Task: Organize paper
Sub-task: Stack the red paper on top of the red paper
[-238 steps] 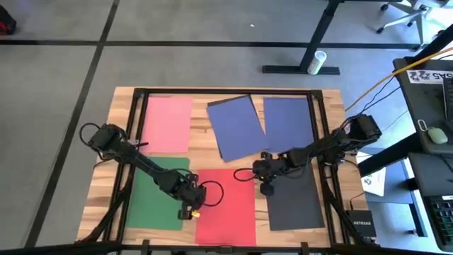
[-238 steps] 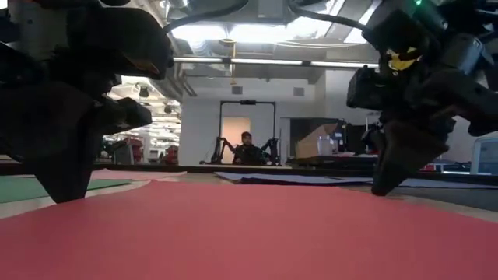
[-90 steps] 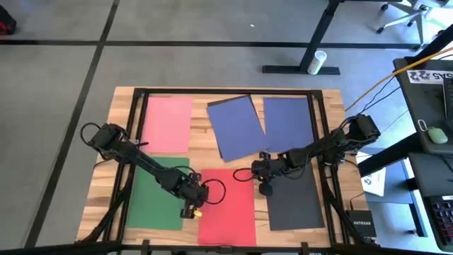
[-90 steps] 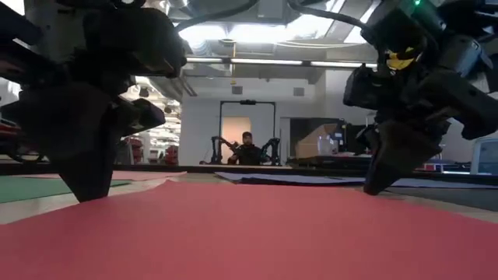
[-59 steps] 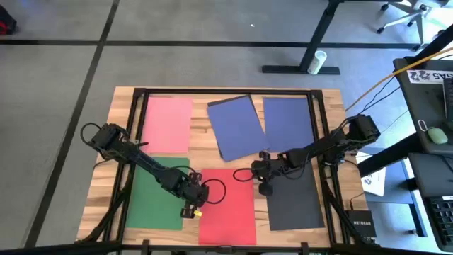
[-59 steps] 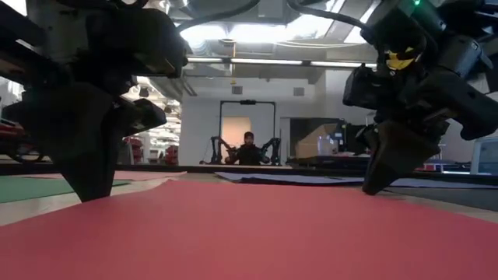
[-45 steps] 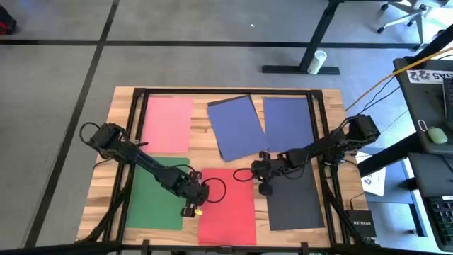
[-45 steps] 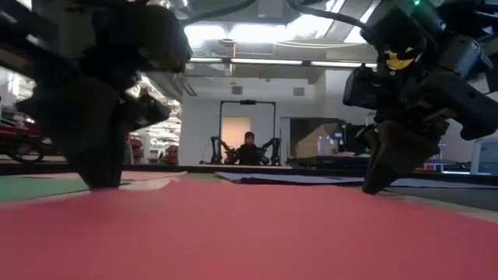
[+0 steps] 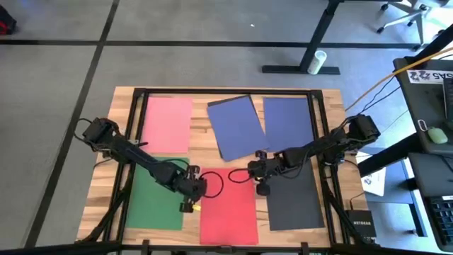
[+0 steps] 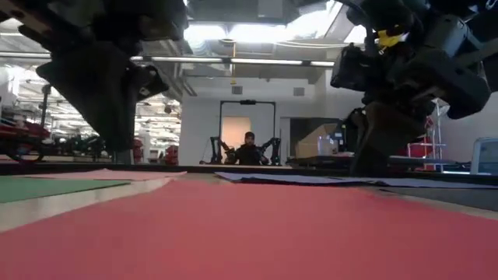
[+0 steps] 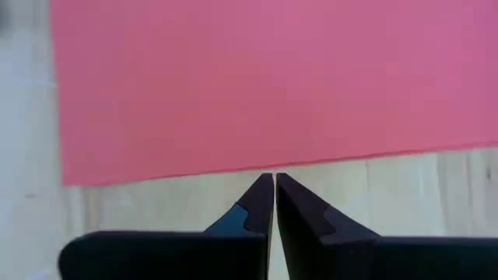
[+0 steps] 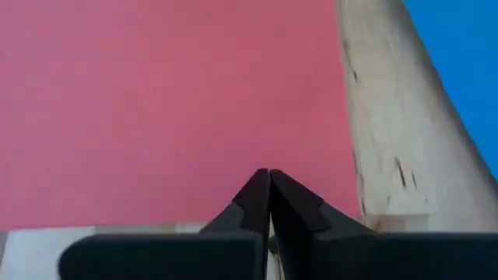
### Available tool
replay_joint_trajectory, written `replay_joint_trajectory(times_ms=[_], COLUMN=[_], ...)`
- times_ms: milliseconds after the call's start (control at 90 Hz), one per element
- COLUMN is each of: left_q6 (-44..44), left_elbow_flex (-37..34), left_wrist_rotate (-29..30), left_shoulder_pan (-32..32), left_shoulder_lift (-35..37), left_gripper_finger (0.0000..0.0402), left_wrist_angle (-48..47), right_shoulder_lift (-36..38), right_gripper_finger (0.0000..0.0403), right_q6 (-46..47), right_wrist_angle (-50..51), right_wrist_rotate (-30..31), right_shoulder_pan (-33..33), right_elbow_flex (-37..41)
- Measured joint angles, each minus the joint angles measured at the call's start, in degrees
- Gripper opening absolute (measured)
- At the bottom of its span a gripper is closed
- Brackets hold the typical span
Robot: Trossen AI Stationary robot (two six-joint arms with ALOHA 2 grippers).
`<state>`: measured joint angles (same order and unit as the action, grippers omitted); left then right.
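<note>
Now both arms are low over the red sheet point(image 9: 228, 205) at the near middle of the table point(image 9: 202, 152). The left pincer point(image 9: 188, 204) sits at the sheet's left edge, between it and the green sheet point(image 9: 153, 205); in its wrist view the tips are pressed together with nothing between them, hovering over bare wood just beside the red edge. The right pincer point(image 9: 260, 187) sits at the sheet's top right corner, next to the dark grey sheet point(image 9: 294, 202), and its tips are closed and empty too, poised right at the paper's edge. The rest of the paper lies flat: the pink sheet point(image 9: 167, 125) at far left, one navy sheet point(image 9: 236, 126) skewed and lying over a black one, beside its straight neighbour point(image 9: 288, 123) at far right. The red one looks like the piece in play, probably being nudged square or readied for a pickup. Thin paper flat on wood gives nothing to bite, so the smart way is to press lightly with closed tips and slide, both arms moving together at matching pace; uneven pushing would twist or buckle the sheet. For a lift, slide a corner off another sheet's edge or the table's edge first, then open and pinch.
</note>
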<state>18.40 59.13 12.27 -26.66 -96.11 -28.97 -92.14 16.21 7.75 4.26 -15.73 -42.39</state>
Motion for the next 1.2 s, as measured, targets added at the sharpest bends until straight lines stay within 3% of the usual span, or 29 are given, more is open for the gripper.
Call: replay_joint_trajectory(times_ms=[167, 322, 478, 833, 1200], left_q6=[-1.3, -2.1, -3.2, -2.6, -2.1], left_elbow_flex=[0.0, 0.0, 0.0, 0.0, 0.1], left_wrist_rotate=[7.9, 7.7, 3.0, 2.0, 2.6], left_shoulder_pan=[5.4, 13.0, 18.0, 15.9, 14.4], left_shoulder_lift=[0.1, 0.0, -0.4, -8.7, -9.1], left_gripper_finger=[0.0000, 0.0000, 0.0000, 0.0000, 0.0000], left_wrist_angle=[0.1, 2.5, 5.3, 7.7, 8.6], right_shoulder_lift=[0.0, 0.0, 0.0, 0.0, 0.0], right_gripper_finger=[0.0000, 0.0000, 0.0000, 0.0000, 0.0000], right_q6=[-0.2, -0.2, -0.2, -0.8, -1.6], right_wrist_angle=[0.0, 0.0, 0.2, 0.0, -0.4], right_wrist_rotate=[2.5, 2.8, 2.8, 2.9, 2.9], right_shoulder_pan=[0.0, 0.0, 0.0, 0.0, 0.0], right_elbow_flex=[0.0, 0.0, 0.0, 0.0, 0.0])
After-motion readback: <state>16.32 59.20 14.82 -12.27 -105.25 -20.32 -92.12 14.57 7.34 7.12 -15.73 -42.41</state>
